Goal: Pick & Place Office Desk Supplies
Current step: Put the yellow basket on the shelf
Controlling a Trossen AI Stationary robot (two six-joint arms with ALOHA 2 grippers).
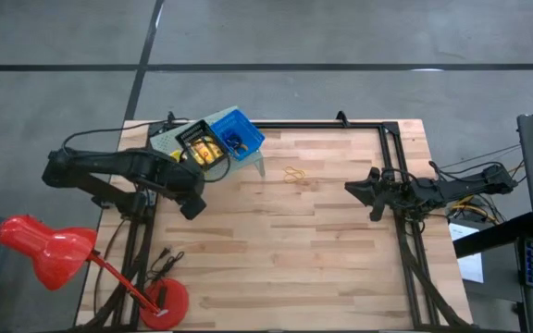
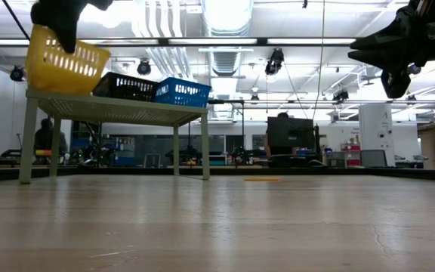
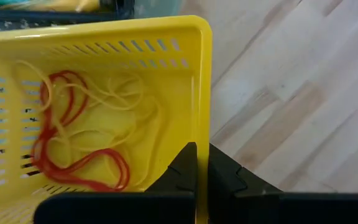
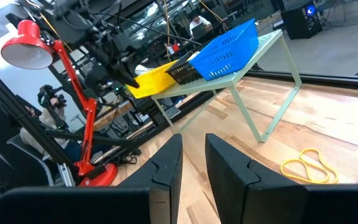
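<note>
Left pincer (image 3: 196,163): shut on the rim of the yellow bin (image 3: 104,106), which it holds tilted at the end of the green riser (image 2: 115,109).
Right pincer (image 4: 193,155): held above the tabletop (image 1: 322,250), slightly parted, nothing seen in its grasp.
Bands on tabletop: yellow rubber bands (image 1: 294,175) lie loose just beside the riser, between the two arms.
Bands in bin: red and yellow bands (image 3: 73,137) are already gathered inside the yellow bin.
Progress: judged partly done; the loose bands are left to be placed.
Views: bin contents are shown only by the left wrist view; the black bin (image 1: 199,144) and blue bin (image 1: 234,134) are seen from above.
</note>
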